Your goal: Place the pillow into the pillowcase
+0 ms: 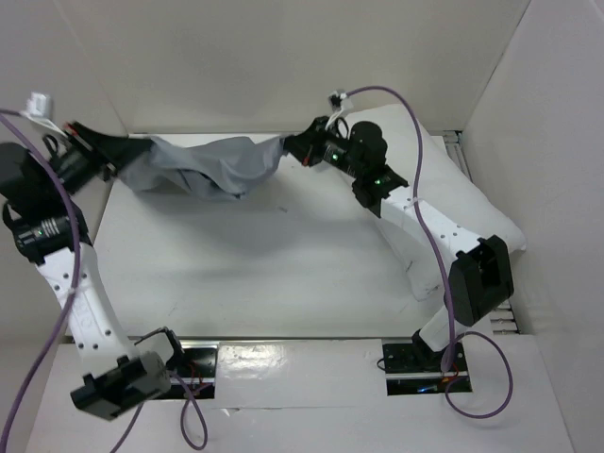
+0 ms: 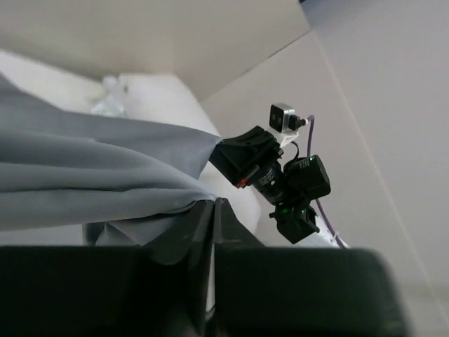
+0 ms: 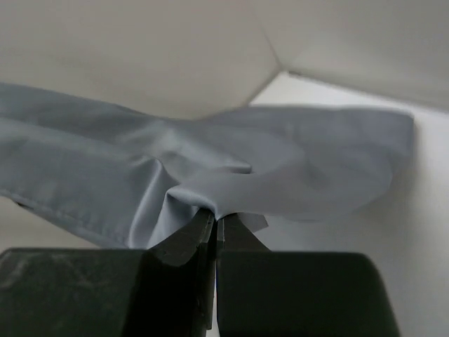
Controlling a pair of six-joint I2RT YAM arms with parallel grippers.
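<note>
Pillowcase (image 1: 203,168) — in left gripper (image 1: 123,153) and right gripper (image 1: 289,147)

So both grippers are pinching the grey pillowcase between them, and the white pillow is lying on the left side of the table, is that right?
Not quite. The top view shows the pillow on the right side of the table, not the left. The left gripper and right gripper do both pinch the pillowcase between them.

Left arm (image 1: 80,283), right arm (image 1: 408,212): white link shells, black joint housings. Purple cable (image 1: 382,89) trails back from each wrist. Green indicator lights (image 1: 377,177) just behind the right tool. Right gripper (image 3: 212,216): matte black, wedge-shaped.
</note>
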